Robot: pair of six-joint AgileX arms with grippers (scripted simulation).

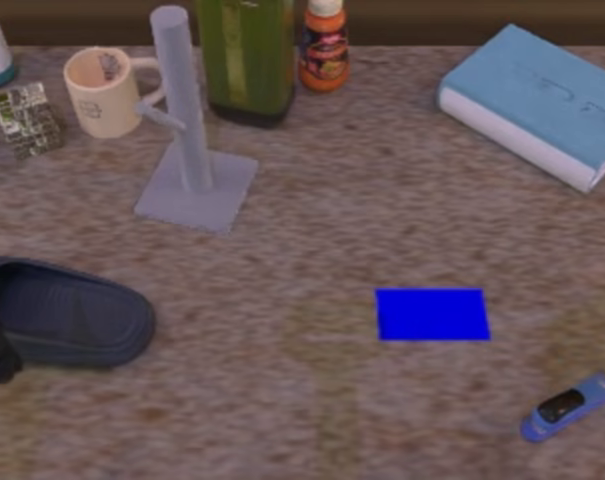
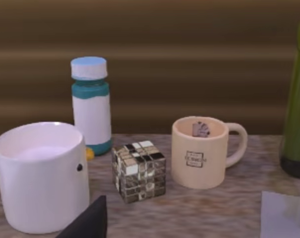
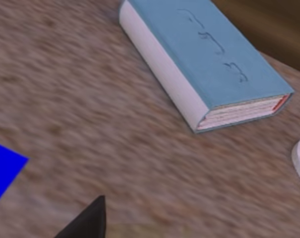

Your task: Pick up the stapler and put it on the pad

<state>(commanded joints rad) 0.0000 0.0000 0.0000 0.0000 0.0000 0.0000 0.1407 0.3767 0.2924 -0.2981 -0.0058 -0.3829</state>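
Nothing of the task is done yet, judging by how things lie: the stapler [image 1: 569, 405] sits on the worktop [image 1: 312, 400] near the top view's lower right corner, apart from the pad [image 1: 432, 314], which lies bare, up and to the left of it. Whole job left: reach, grasp, lift, carry, set down. Largest to smallest around the scene: worktop; light-blue book [image 1: 537, 100] at upper right, well apart from the pad; dark shoe [image 1: 67, 312] at the left edge; grey stand [image 1: 192, 130] with its square base; green bottle [image 1: 246, 55]; cream mug [image 1: 102, 92]; orange bottle [image 1: 324, 42]; mirrored cube [image 1: 27, 120]; then pad and stapler. Neither gripper shows in the top view. Each wrist view has only a dark tip at its lower edge, so I cannot tell whether the jaws are spread or pressed together on either arm. Left wrist view faces the mug and cube, far from the task things; left arm looks parked. Right wrist view sees the book and a corner of the pad, no stapler. The right arm is the nearer one for the pick, I judge.
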